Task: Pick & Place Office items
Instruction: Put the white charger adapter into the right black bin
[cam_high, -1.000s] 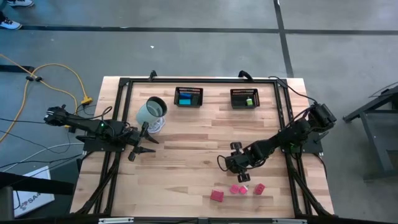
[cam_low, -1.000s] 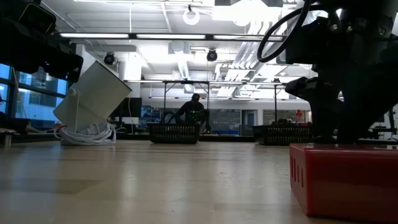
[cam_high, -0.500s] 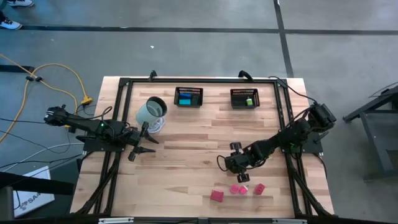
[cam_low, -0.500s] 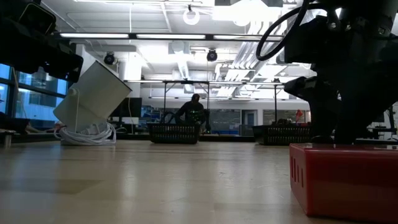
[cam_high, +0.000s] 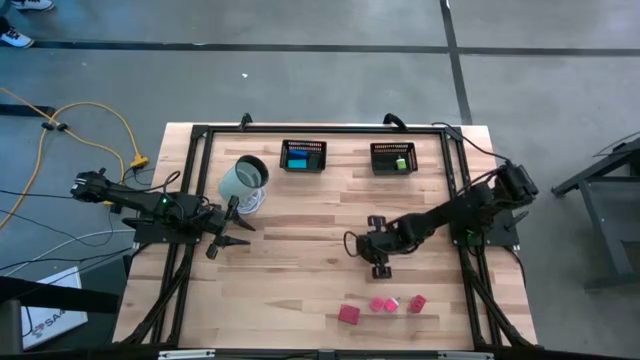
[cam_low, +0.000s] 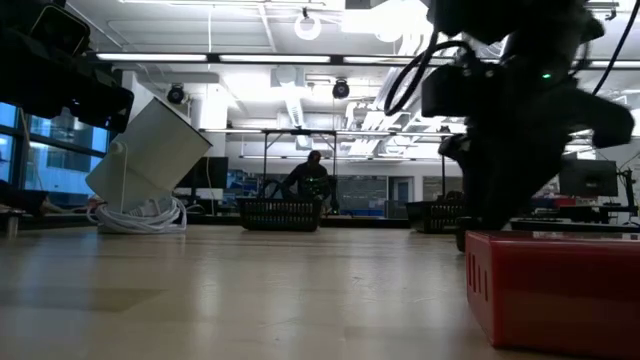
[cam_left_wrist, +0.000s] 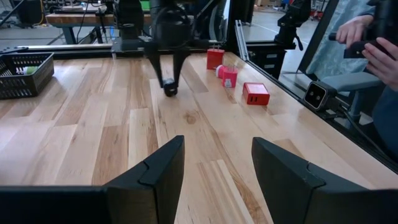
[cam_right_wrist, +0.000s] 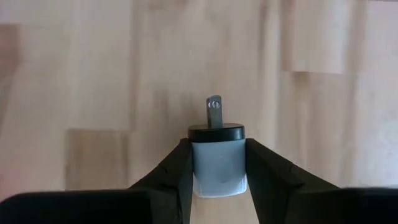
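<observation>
A small white charger block with a black face and metal prong is clamped between the closed fingers of the right gripper, above the middle of the table, toward its right edge. Four pink and red blocks lie in a row near the front edge. The left gripper is held partly open and empty near the left edge, beside a tilted white cup. Two black mesh baskets stand along the back edge.

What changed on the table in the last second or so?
The right gripper closed on a small white plug adapter and drew away from the pink and red pieces, toward the table's middle. The left gripper, the tilted white cup and both mesh baskets stayed put.
</observation>
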